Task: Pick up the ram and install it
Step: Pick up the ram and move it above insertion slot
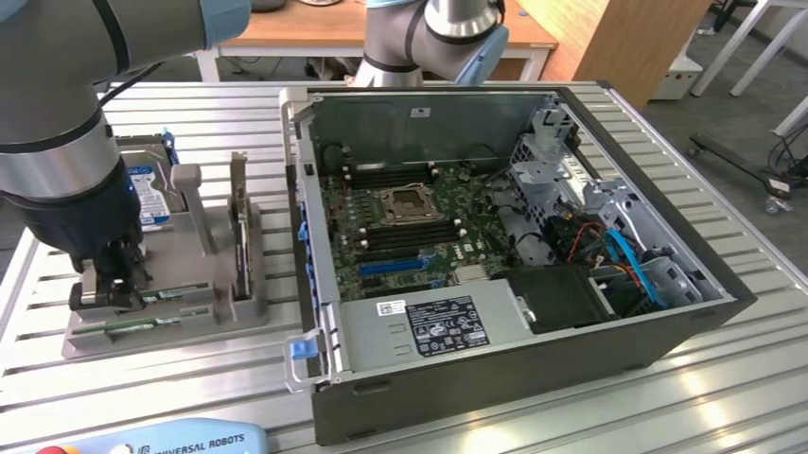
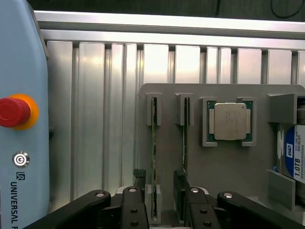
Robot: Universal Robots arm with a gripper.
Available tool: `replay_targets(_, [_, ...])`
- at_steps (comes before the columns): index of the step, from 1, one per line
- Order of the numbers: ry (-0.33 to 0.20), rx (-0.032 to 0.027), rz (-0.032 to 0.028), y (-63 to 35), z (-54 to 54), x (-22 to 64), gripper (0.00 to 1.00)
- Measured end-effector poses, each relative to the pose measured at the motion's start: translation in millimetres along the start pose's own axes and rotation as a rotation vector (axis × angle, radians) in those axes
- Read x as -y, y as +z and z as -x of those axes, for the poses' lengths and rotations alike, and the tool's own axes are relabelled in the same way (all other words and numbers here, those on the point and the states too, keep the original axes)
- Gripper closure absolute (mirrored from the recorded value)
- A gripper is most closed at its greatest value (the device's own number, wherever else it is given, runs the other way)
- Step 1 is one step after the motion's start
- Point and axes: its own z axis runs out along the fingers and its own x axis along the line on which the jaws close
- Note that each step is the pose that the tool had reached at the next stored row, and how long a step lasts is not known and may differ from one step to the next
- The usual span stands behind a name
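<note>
While the claw (image 2: 158, 191) hangs low over the grey holder (image 2: 214, 171), its two black fingers (image 2: 132, 205) stand wide apart, nothing gripped. And there's the ram (image 2: 154, 138), the green stick standing on edge in its slot, running straight up the gap between those fingers, with daylight on both sides of it. A second stick (image 2: 185, 138) lies parallel in the next slot, just outside one finger, its near end hidden behind that finger. Past it, further from the claw, the square silver processor chip (image 2: 230, 120) sits in its own pocket, and beyond that again the hard drive (image 2: 291, 160) with its blue label. On the claw's opposite side a pale blue pendant (image 2: 24, 71) with a red button (image 2: 13, 112) lies on the ribbed metal worktop (image 2: 95, 95). From the exterior view, the arm (image 1: 57, 142) comes straight down onto the holder, and the open computer case (image 1: 505, 378) stands well apart from the claw, lid off, green motherboard (image 1: 404, 227) facing up.
</note>
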Motion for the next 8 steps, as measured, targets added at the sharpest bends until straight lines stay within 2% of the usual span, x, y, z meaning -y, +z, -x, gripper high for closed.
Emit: replay_targets(8, [0.000, 0.0000, 0.0000, 9.2, -0.2, 0.4, 0.63])
